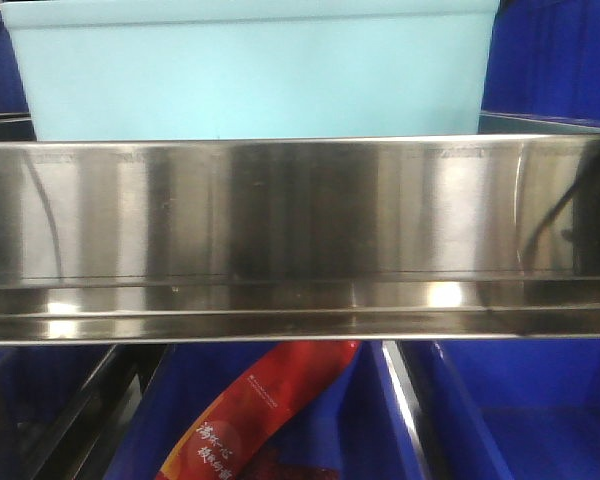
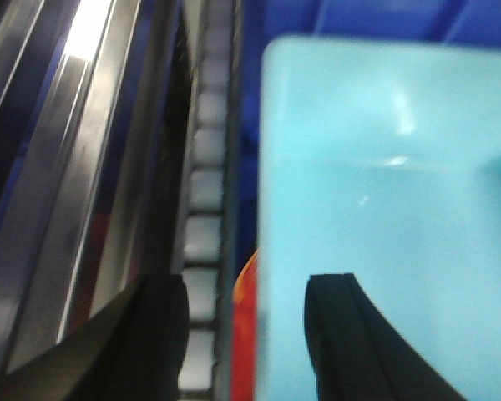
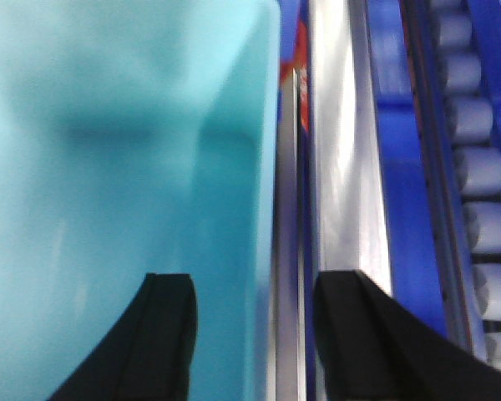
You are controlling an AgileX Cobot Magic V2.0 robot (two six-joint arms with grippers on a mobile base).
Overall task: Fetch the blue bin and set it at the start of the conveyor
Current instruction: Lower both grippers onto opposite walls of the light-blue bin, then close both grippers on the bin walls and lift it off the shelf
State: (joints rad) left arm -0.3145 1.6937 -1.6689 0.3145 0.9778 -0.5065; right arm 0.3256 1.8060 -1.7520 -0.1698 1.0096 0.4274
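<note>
Start with your claws. The left claw (image 2: 246, 284) has its jaws apart, one finger outside the wall of the blue bin (image 2: 384, 217) and the other over its inside. The right claw (image 3: 255, 280) is spread too, one finger over the bin (image 3: 125, 167) and the other above the steel shelf rail (image 3: 342, 167), and neither claw looks clamped yet. So the bin lies inward of both: to the right of your left claw and to the left of your right claw, with a wall edge running between each pair of jaws. I judge neither arm the nearer, which calls for a two-armed lift.

In the front view the rail (image 1: 300, 230) crosses in front of you, and the bin (image 1: 250, 80) sits just behind and above it, long axis running along the rail. Below the rail are dark blue crates (image 1: 520, 400) and a red packet (image 1: 270, 400). Beside the rail, grey rollers (image 3: 484, 225) run away from you. The conveyor start is not in view.
</note>
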